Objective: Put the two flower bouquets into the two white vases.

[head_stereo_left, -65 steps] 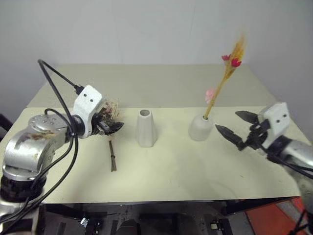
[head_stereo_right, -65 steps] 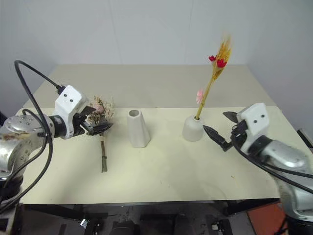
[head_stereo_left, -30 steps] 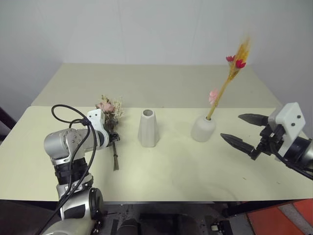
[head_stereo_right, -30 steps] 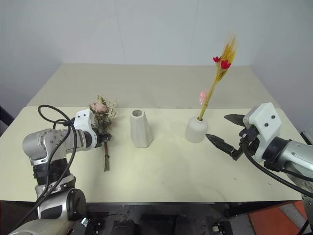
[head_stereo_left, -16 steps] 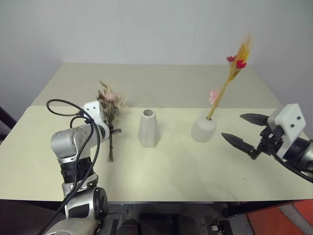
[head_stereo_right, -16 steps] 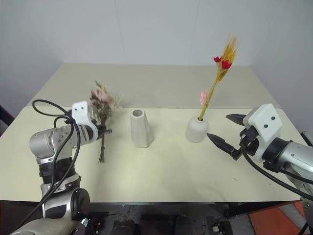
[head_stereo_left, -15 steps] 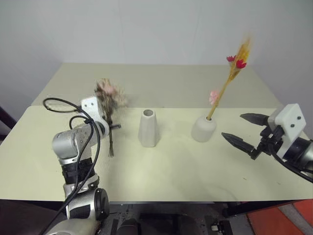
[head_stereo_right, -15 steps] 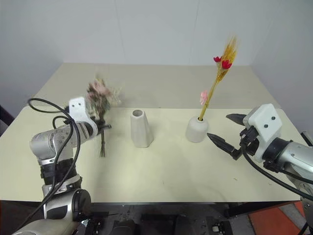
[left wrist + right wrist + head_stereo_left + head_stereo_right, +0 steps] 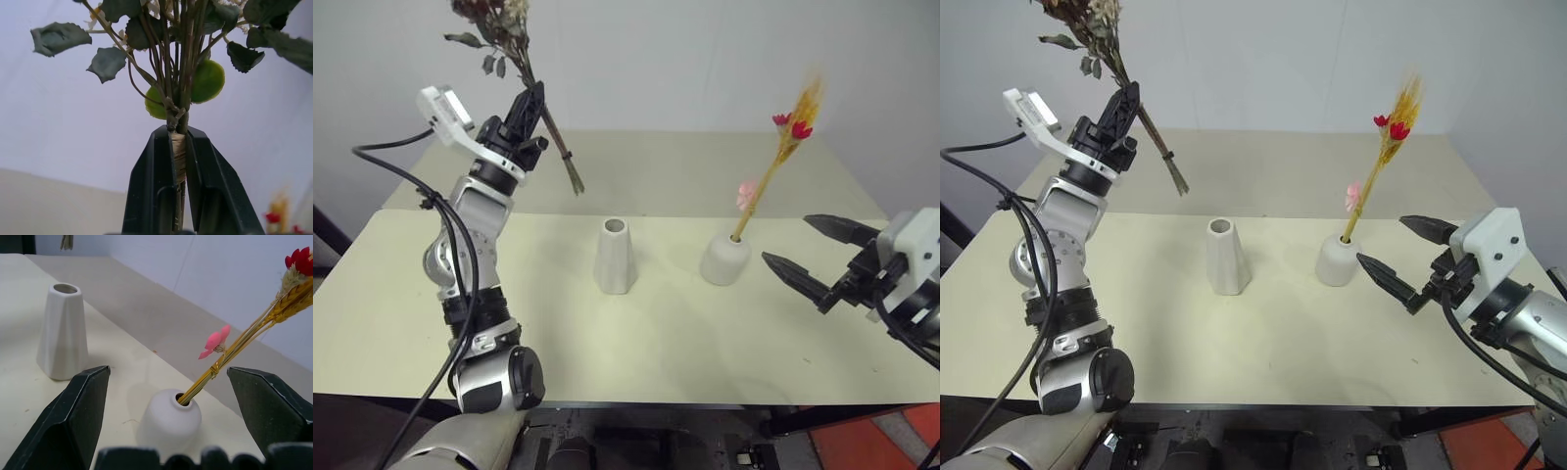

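Left eye view: the left gripper [image 9: 527, 110], raised over the counter's [image 9: 656, 333] far left, pinches the rose bunch [image 9: 509, 39]; the tall vase [image 9: 614, 256] stands mid-counter. Right wrist view: the right gripper's fingers [image 9: 83, 416] gape wide near the squat vase [image 9: 169, 423] holding the grass spray [image 9: 244, 340].

Two white vases [image 9: 615, 257], a yellow-orange spray [image 9: 781, 162], black fingers [image 9: 73, 416].

Left claw [image 9: 530, 101] raised, clamped; right claw [image 9: 818, 257] low, spread wide.
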Controlling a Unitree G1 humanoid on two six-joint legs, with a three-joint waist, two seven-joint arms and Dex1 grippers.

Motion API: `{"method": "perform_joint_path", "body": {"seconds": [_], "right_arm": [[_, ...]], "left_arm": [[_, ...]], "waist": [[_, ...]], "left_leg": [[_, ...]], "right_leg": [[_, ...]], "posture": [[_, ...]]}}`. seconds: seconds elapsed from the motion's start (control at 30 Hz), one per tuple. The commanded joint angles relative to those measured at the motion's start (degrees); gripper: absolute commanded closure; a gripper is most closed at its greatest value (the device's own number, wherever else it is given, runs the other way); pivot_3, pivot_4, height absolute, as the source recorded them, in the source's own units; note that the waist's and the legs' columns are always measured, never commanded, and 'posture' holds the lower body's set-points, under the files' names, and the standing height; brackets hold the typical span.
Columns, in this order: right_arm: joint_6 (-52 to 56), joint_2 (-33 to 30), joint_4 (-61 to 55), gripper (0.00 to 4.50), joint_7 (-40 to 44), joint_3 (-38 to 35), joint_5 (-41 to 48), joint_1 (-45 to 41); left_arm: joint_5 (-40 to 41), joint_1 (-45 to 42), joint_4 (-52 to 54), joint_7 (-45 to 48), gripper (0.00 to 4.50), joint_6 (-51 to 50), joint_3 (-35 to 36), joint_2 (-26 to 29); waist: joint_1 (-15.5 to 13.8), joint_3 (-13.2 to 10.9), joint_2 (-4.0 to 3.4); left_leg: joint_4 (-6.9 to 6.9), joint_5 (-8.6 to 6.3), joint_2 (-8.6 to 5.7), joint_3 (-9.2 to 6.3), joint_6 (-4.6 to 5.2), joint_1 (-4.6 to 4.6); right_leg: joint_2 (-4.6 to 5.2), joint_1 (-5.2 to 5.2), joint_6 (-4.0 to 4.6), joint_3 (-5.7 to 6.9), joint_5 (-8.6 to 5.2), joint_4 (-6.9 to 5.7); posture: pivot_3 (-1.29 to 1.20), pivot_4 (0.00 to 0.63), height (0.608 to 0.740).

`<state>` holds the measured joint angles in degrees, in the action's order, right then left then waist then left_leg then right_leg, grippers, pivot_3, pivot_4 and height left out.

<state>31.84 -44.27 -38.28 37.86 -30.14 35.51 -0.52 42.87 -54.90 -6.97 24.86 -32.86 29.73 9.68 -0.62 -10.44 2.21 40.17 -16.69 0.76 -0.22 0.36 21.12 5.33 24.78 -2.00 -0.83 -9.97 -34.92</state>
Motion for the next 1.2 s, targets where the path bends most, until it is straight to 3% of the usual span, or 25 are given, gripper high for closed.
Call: {"method": "perform_joint_path", "body": {"seconds": [0.03,0.33,1.2], "right_arm": [[-1.8,0.7,-3.6,0.0,-2.2,-2.6,-1.1,2.0],[-2.1,2.5,-6.4,0.0,-5.0,-3.7,-2.6,6.5],[-3.9,2.5,-3.5,0.0,-5.0,-0.9,-5.7,4.8]], "left_arm": [[3.0,-3.3,-3.0,2.7,4.43,-1.3,-2.1,1.3],[6.8,-2.4,-3.2,3.6,4.43,-5.2,-5.2,1.5],[10.1,4.5,0.7,0.0,4.43,-5.7,-7.9,2.3]], "waist": [[0.0,0.0,0.0],[0.4,0.0,0.0],[0.6,0.0,-0.01]], "left_leg": [[0.0,0.0,-0.01,0.0,0.0,0.01],[0.01,-0.01,0.0,0.01,0.01,-0.04],[0.0,-0.01,0.0,0.0,0.01,-0.04]], "right_leg": [[0.01,0.0,0.0,-0.01,0.0,0.0],[-0.01,0.0,-0.01,-0.04,0.0,-0.02],[-0.02,0.0,-0.01,-0.05,-0.01,-0.01]], "posture": [[0.0,0.15,0.74],[0.0,0.15,0.74],[0.0,0.15,0.74]]}}
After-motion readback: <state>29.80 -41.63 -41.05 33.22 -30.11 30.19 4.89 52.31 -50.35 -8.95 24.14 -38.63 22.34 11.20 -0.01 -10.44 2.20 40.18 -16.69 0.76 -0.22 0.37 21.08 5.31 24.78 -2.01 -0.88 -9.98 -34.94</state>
